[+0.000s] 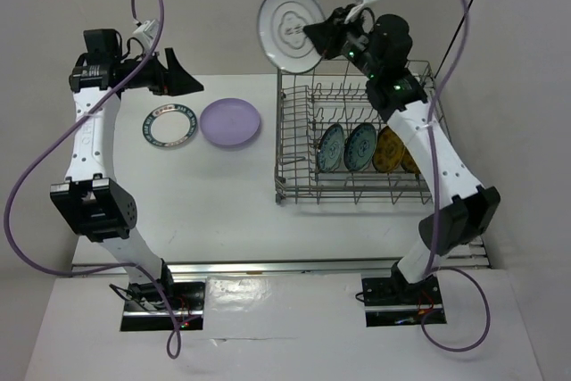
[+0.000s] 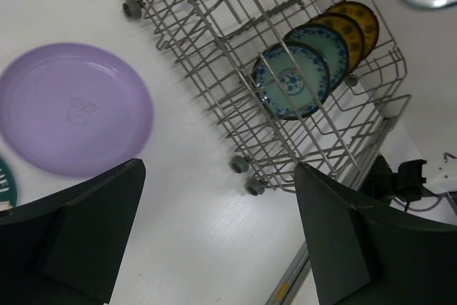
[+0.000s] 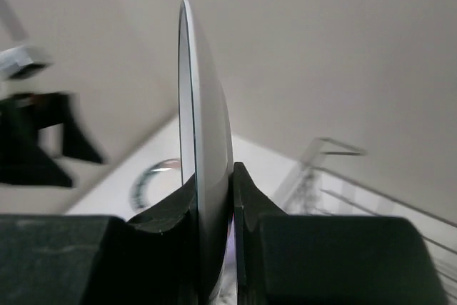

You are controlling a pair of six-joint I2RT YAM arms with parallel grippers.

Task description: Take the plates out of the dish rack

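Two plates lie flat on the white table [image 1: 223, 207] at left: a round white plate with a teal patterned ring [image 1: 169, 125] and, just beside it to the right, a plain round lavender plate [image 1: 230, 121]. Above and behind them hangs the left gripper [image 1: 186, 76], jaws wide apart and holding nothing. Right of centre stands the rectangular grey wire dish rack [image 1: 350, 194] on small wheels. Four smaller plates stand on edge in a row between the tines of its near right part: two round teal patterned plates [image 1: 360, 146], then two round mustard-yellow patterned plates [image 1: 390, 149]. Over the rack's far left corner the right gripper [image 1: 314, 33] is raised, jaws clamped on the rim of a round white plate with a dark motif [image 1: 291, 28]. That plate is held upright, clear of the rack.
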